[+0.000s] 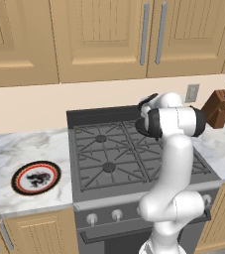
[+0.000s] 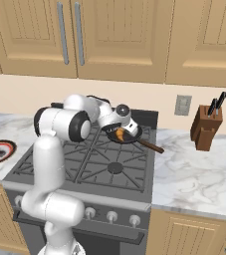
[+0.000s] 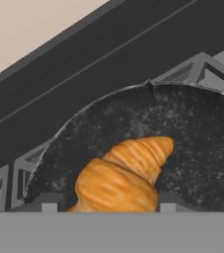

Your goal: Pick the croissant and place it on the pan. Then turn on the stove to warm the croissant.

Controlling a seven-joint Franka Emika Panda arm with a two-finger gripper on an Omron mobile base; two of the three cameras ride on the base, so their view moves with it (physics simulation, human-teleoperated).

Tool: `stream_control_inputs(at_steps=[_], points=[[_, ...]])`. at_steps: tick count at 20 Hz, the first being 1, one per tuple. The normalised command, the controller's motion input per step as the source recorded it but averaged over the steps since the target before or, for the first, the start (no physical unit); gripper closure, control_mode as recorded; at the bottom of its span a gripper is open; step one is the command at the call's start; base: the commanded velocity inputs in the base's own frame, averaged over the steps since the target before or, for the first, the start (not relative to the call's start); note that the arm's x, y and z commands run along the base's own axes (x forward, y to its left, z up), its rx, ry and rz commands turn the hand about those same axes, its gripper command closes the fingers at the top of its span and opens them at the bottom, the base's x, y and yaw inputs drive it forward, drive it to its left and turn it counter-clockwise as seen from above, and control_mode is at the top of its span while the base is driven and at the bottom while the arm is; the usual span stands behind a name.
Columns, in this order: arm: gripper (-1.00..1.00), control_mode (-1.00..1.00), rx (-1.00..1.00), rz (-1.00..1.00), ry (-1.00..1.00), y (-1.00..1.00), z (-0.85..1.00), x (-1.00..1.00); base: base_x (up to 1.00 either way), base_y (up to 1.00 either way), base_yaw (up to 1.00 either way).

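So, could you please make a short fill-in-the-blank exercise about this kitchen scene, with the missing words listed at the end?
1. The croissant lies inside the black ____.
2. The pan sits on a back burner of the ____.
3. The plate with the red rim rests on the marble ____.
4. The wooden block beside the stove holds ____.

Missing words: pan; stove; counter; knives

golden croissant in black pan, stove back burner.
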Motion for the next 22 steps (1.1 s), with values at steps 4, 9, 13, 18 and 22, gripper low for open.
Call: stream_control_inputs(at_steps=[4,9,13,18,22], points=[[-1.0,-1.0,0.0,0.0,0.0,-0.09,0.0,0.04,0.0,0.0,0.0],[-1.0,-1.0,0.0,0.0,0.0,-0.03,0.0,0.0,0.0,0.0,0.0],[-1.0,-1.0,0.0,0.0,0.0,0.0,0.0,0.0,0.0,0.0,0.0],[-1.0,-1.0,0.0,0.0,0.0,0.0,0.15,-0.05,0.0,0.0,0.0],[-1.0,-1.0,0.0,0.0,-0.01,0.0,0.41,-0.19,0.0,0.0,0.0]])
